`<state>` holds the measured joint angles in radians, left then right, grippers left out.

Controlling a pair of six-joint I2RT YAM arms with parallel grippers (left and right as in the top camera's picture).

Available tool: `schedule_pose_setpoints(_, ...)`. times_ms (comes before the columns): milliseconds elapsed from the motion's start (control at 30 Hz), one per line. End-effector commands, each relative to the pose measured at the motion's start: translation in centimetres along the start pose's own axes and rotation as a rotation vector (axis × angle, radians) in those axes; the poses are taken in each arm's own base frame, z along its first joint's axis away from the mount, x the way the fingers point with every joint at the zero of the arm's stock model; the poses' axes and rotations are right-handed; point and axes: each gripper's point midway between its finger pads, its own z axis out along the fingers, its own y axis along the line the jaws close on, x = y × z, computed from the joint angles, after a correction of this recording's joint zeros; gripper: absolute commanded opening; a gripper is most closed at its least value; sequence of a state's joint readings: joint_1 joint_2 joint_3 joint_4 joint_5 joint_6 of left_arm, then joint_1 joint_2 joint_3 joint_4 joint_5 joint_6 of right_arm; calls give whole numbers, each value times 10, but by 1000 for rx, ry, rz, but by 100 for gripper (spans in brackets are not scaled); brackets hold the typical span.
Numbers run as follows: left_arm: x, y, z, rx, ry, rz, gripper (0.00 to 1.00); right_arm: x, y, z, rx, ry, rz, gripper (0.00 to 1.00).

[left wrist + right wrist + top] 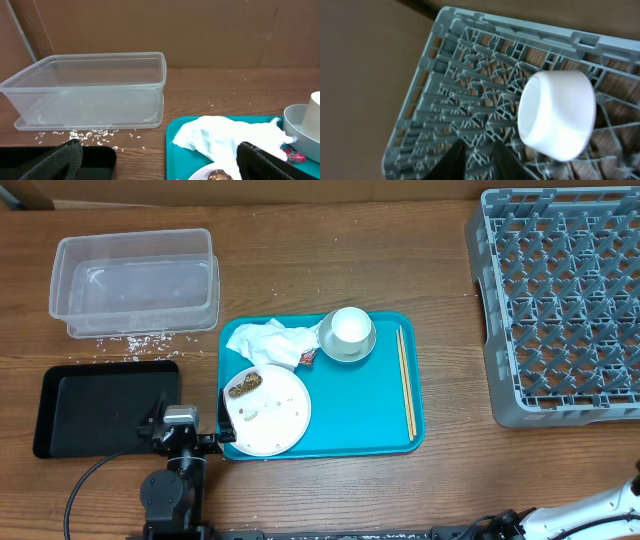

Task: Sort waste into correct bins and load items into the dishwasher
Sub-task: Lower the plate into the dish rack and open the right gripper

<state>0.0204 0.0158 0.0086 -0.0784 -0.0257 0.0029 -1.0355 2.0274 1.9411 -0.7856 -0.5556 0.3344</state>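
Brown wood-grain table [330,270]; plain brown wall [225,30] behind; even light.

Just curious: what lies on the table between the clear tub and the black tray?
Loose white rice grains, scattered; the overhead and left wrist views both show them.

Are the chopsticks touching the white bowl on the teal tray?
Apart. The overhead view shows a strip of bare teal tray between the chopsticks and the white bowl.
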Motion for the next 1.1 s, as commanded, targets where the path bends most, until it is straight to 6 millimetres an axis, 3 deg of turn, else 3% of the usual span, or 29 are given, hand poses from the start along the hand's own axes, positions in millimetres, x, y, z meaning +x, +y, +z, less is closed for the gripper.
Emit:
schedule_pose_setpoints(0,-1,0,0,3,-8,-7,100,7,-13,37,186,-37,-17,16)
schedule_pose_setpoints(167,-1,0,0,3,-8,-7,100,24,-37,80,411,-71,-36,16)
schedule_pose_setpoints(267,-1,0,0,3,-8,-7,100,29,-53,87,546,-104,-62,15)
schedule_pose_setpoints(433,-1,0,0,3,-8,-7,100,30,-81,75,749,-152,-63,14)
schedule_pose_setpoints(633,-1,0,0,3,-8,-7,100,23,-112,40,922,-215,11,13)
schedule_pose_setpoints(767,-1,0,0,3,-8,-7,100,18,-99,29,878,-223,32,13)
schedule_pose_setpoints(967,-1,0,0,3,-8,-7,100,10,-43,24,623,-213,49,16)
schedule_pose_setpoints(1033,-1,0,0,3,-8,-7,100,18,-26,24,539,-160,57,16)
schedule_pose_setpoints(1067,-1,0,0,3,-8,-7,100,30,-6,23,443,-93,68,16)
